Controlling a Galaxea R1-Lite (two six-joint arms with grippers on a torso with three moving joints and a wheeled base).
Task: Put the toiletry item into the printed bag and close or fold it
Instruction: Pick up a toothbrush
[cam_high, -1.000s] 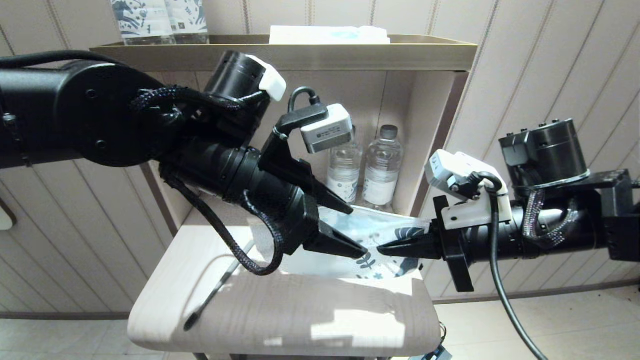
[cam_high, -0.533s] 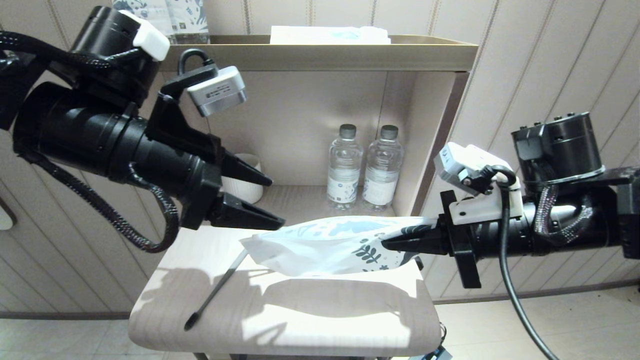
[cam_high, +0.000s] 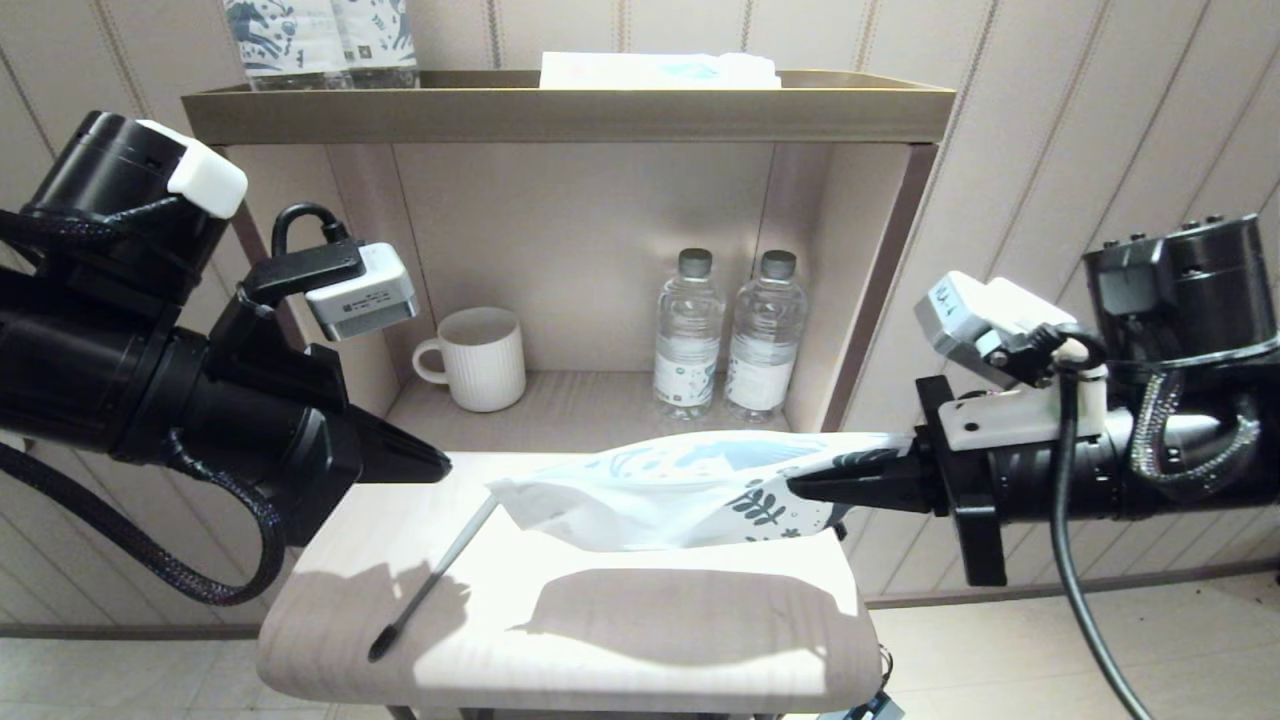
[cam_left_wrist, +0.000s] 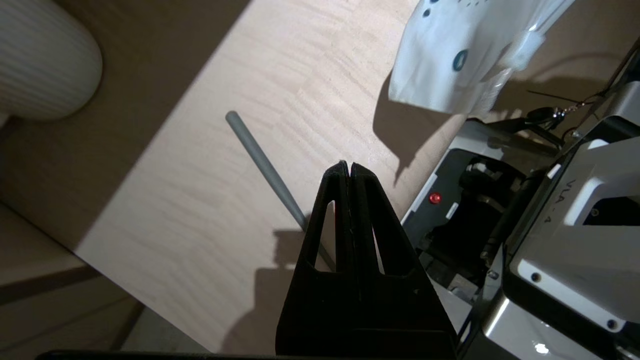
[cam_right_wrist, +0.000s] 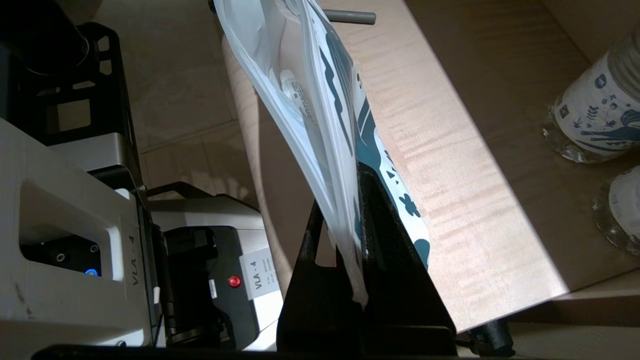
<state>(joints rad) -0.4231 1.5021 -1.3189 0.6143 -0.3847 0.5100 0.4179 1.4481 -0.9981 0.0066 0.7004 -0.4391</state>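
The printed bag (cam_high: 650, 490) hangs level above the small table (cam_high: 600, 650), held by its blue-leaf end. My right gripper (cam_high: 800, 487) is shut on that end, coming in from the right. In the right wrist view the bag (cam_right_wrist: 320, 100) runs out from the right gripper (cam_right_wrist: 350, 190), and a small white labelled item (cam_right_wrist: 295, 92) shows through its wall. A thin grey rod with a dark tip (cam_high: 430, 585) lies on the table's left part. My left gripper (cam_high: 440, 465) is shut and empty, left of the bag and above the rod (cam_left_wrist: 260, 160).
In the shelf niche behind the table stand a white ribbed mug (cam_high: 485, 360) and two water bottles (cam_high: 725, 335). On the shelf top are blue-printed bottles (cam_high: 320, 40) and a flat white-and-blue packet (cam_high: 660, 70). The robot base (cam_right_wrist: 75, 210) lies below the table's front edge.
My left gripper pulled back to the left and shut. The right gripper lifted the bag a little and drew it slightly right.
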